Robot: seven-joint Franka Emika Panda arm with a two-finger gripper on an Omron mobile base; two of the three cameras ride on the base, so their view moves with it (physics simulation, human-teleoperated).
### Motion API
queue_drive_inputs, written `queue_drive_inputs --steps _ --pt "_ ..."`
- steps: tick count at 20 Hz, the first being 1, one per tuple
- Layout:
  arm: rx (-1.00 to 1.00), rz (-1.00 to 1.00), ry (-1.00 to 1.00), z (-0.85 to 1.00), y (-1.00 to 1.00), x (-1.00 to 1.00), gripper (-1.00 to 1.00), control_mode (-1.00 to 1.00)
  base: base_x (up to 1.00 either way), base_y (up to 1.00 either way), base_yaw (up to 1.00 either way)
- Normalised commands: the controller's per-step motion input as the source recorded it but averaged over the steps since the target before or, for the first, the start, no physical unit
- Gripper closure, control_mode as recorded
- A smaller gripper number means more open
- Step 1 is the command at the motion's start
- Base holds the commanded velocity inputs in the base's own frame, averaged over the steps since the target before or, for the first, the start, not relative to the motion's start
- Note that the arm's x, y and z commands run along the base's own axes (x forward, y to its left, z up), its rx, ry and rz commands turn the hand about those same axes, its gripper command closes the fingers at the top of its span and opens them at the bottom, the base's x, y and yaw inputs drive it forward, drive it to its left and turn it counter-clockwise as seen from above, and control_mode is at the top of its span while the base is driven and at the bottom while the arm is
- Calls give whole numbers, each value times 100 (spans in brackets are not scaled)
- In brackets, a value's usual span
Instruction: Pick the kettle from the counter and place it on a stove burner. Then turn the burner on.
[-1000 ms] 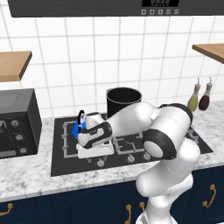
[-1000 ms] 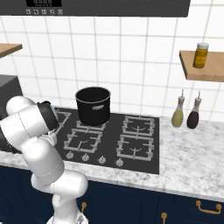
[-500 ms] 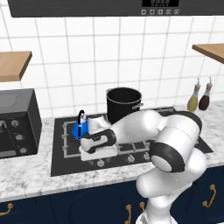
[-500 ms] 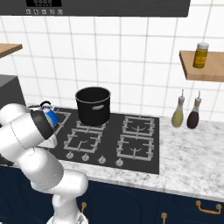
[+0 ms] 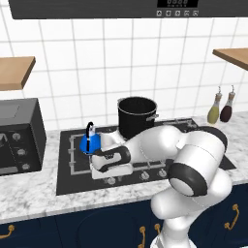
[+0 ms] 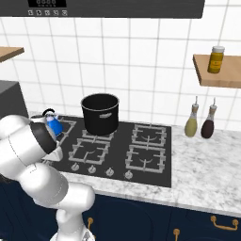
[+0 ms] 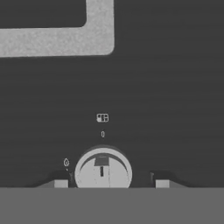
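Stovetop (image 5: 68, 180) scene: blue kettle (image 5: 90, 142) on far-left burner; hand (image 7: 108, 183) straddles a round knob (image 7: 103, 169), grip indeterminate.

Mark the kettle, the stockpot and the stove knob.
kettle (image 5: 90, 143), left base view, blue body.
stockpot (image 6: 100, 114), right base view, front wall.
stove knob (image 7: 103, 172), hand view, round face.

I see the kettle (image 5: 90, 142) on the stove's (image 5: 68, 174) far-left burner, left of the pot (image 5: 137, 115), with two bottles (image 5: 219, 108) on the tabletop (image 5: 29, 193) far right.
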Motion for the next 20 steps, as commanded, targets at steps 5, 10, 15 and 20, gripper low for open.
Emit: queue_drive_inputs --steps 5,10,15,20 --pt "0 4 -6 2 0 -16 100 -100 0 0 0" --pt "-3 38 -12 1 0 -40 100 -100 0 0 0" --pt "-8 61 -5 0 0 -24 100 -100 0 0 0" --pt "-11 68 0 -1 7 -9 100 -100 0 0 0"
